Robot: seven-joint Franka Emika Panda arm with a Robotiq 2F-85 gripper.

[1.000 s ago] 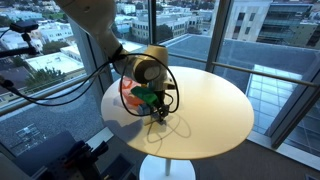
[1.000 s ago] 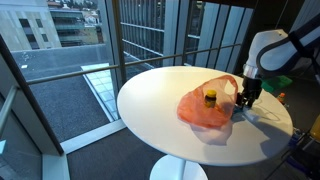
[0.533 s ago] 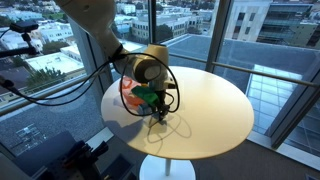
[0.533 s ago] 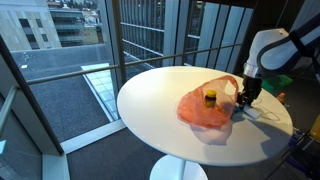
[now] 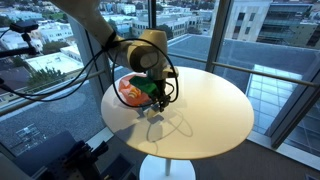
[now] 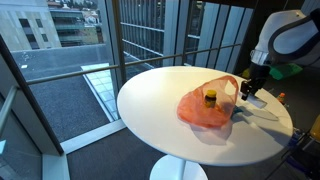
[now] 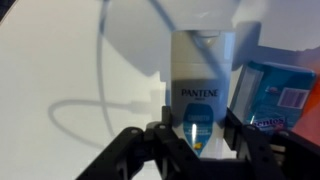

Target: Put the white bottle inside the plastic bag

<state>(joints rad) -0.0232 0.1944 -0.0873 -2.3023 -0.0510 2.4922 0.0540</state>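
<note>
The white Pantene bottle [image 7: 198, 80] lies nearly flat between my gripper's fingers [image 7: 195, 137], which are shut on its lower part. In both exterior views the gripper [image 6: 250, 92] [image 5: 156, 97] holds the bottle [image 6: 251, 94] a little above the round table, right beside the edge of the orange plastic bag [image 6: 203, 110] [image 5: 127, 89]. The bag lies open on the table with a small yellow-lidded jar [image 6: 210, 97] in it.
The round cream table [image 6: 160, 100] [image 5: 215, 100] stands by tall windows with railings. A blue-green package [image 7: 276, 95] shows just beside the bottle in the wrist view. The robot's black cable loops around the gripper [image 5: 170, 80].
The gripper has risen from the tabletop with the white bottle in it. The bag and jar have not moved.
</note>
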